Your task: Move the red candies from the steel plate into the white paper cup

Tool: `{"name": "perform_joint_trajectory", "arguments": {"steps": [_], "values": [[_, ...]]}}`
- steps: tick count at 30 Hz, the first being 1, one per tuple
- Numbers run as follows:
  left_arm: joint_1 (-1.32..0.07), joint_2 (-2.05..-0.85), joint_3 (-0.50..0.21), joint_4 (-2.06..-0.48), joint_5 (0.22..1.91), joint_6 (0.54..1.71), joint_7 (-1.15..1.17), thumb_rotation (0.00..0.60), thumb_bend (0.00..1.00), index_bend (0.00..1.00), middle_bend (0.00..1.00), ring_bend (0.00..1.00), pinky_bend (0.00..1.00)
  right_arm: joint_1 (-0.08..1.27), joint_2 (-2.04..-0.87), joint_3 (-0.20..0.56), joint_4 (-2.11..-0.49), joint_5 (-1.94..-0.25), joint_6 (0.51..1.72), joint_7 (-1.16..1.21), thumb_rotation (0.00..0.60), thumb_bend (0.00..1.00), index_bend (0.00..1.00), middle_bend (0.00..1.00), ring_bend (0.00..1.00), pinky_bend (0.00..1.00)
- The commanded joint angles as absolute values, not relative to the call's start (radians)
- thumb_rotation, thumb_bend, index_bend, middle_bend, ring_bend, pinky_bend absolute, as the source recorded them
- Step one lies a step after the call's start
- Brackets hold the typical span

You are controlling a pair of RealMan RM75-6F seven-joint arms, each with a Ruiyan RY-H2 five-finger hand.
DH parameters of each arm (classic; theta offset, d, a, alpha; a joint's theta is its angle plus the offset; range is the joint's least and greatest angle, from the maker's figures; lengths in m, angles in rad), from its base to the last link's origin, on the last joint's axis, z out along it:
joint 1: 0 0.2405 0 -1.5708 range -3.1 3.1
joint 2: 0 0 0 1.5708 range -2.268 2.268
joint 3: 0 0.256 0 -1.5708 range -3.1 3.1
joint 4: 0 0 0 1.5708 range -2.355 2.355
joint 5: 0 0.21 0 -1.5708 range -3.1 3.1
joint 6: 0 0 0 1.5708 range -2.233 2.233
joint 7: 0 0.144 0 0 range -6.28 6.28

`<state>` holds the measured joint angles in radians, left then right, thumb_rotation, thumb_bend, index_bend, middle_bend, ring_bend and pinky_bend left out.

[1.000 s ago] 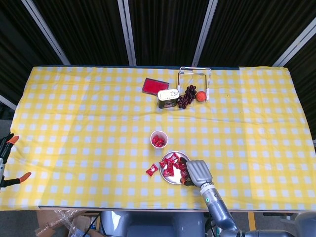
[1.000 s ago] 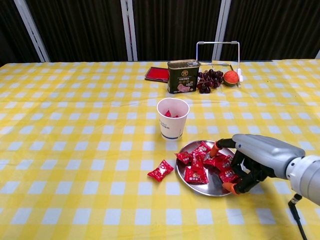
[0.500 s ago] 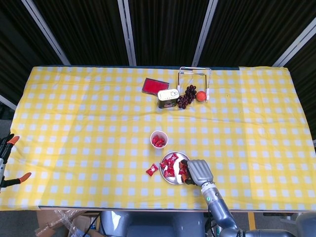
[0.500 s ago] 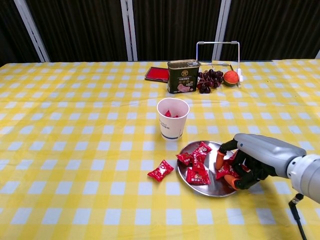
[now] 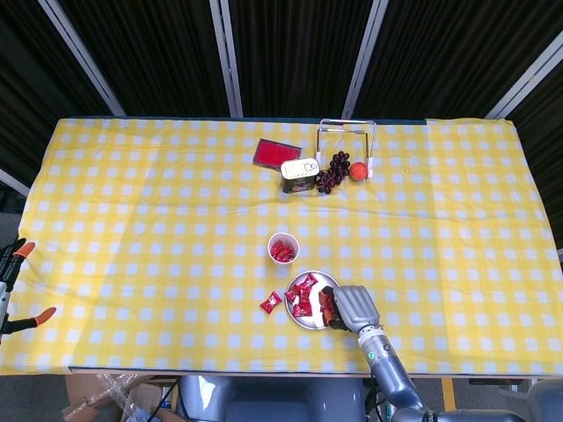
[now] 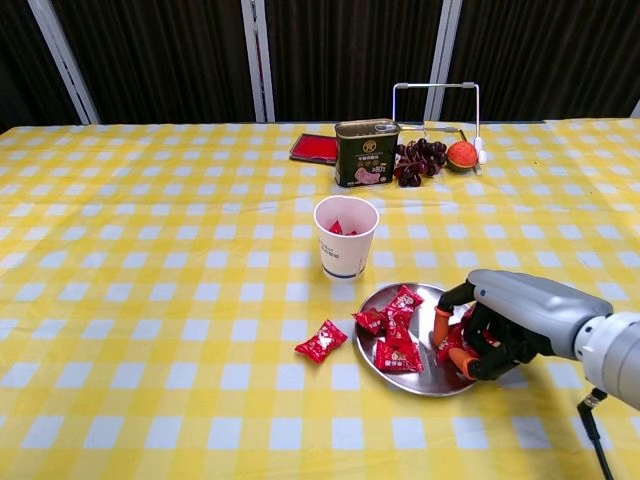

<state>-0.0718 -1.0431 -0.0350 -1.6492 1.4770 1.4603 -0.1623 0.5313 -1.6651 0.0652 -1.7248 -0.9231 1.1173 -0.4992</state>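
Observation:
The steel plate (image 6: 432,377) (image 5: 309,321) lies near the table's front edge with several red candies (image 6: 393,326) (image 5: 302,294) on its left half. Just behind it stands the white paper cup (image 6: 346,238) (image 5: 283,248), with red candies inside. My right hand (image 6: 512,318) (image 5: 352,307) rests over the plate's right side. Its fingers are curled in around red candy (image 6: 448,340). One red candy (image 6: 322,341) (image 5: 271,303) lies on the cloth left of the plate. My left hand shows only in the head view.
At the back stand a green tin (image 6: 366,153), a red flat box (image 6: 314,148), dark grapes (image 6: 418,160), an orange fruit (image 6: 460,155) and a white wire frame (image 6: 436,100). My left hand's orange-tipped fingers sit off the table's left edge.
The right hand's fingers have closed in on candies at the plate's right side. The plate has slid slightly, and its candies have shifted.

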Motion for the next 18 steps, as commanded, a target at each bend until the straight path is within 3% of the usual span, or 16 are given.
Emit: {"name": "perform_joint_trajectory", "arguments": {"steps": [1,18], "values": [[-0.071,-1.044,-0.035,-1.648,1.478,1.462,-0.163,0.600,0.03,0.00,0.00,0.00,0.00,0.532,-1.663,0.071,-1.744,-0.941,1.128,-0.499,0.600,0.56,0.52,0.82,0.96,1.00],[-0.071,-1.045,-0.036,-1.645,1.482,1.466,-0.168,0.600,0.03,0.00,0.00,0.00,0.00,0.533,-1.636,0.093,-1.813,-0.960,1.158,-0.512,0.600,0.56,0.52,0.82,0.96,1.00]]}}
